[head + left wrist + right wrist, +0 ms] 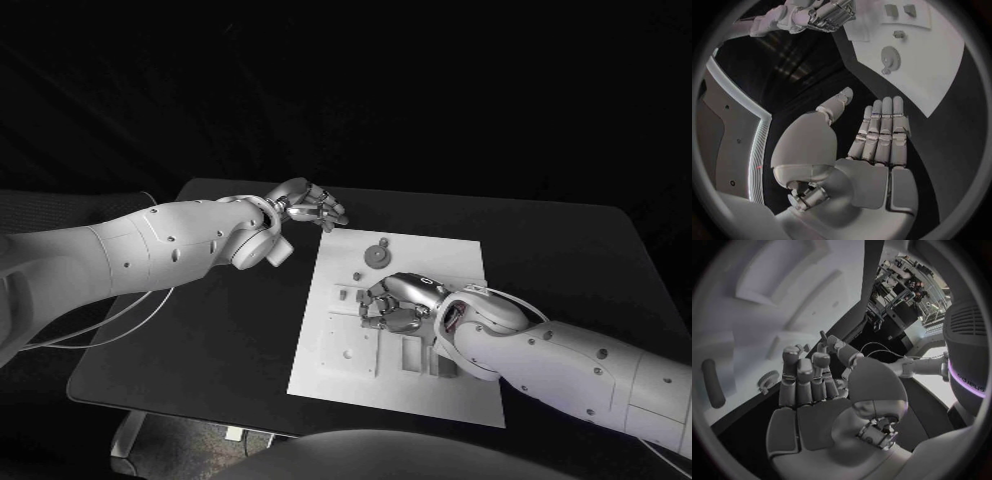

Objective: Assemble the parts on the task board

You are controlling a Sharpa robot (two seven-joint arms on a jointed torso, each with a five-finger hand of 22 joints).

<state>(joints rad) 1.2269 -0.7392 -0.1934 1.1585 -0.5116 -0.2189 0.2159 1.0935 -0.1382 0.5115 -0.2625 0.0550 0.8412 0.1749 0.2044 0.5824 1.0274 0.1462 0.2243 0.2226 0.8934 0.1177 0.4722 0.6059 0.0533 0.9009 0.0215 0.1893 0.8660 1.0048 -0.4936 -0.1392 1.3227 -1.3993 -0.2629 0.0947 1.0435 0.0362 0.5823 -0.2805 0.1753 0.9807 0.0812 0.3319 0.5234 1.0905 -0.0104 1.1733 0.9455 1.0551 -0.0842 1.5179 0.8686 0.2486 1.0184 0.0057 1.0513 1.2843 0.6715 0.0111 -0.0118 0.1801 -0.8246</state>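
Task board (pixel 459 392) at table (pixel 202 340) centre holds grey parts: a round disc (pixel 378 254) at its 12 o'clock end, recesses toward 6. Bare table lies at 9 o'clock. Right hand (pixel 397 300) rests over board centre, fingers curled (grip state: cannot tell). Left hand (pixel 306 207) hovers off the board's 11 o'clock corner, fingers extended, empty

The right hand (pixel 397 300) covers the middle of the board (pixel 332 370), hiding any part beneath its fingers. Whether it holds anything cannot be told. The small parts (pixel 378 252) are too small to identify.
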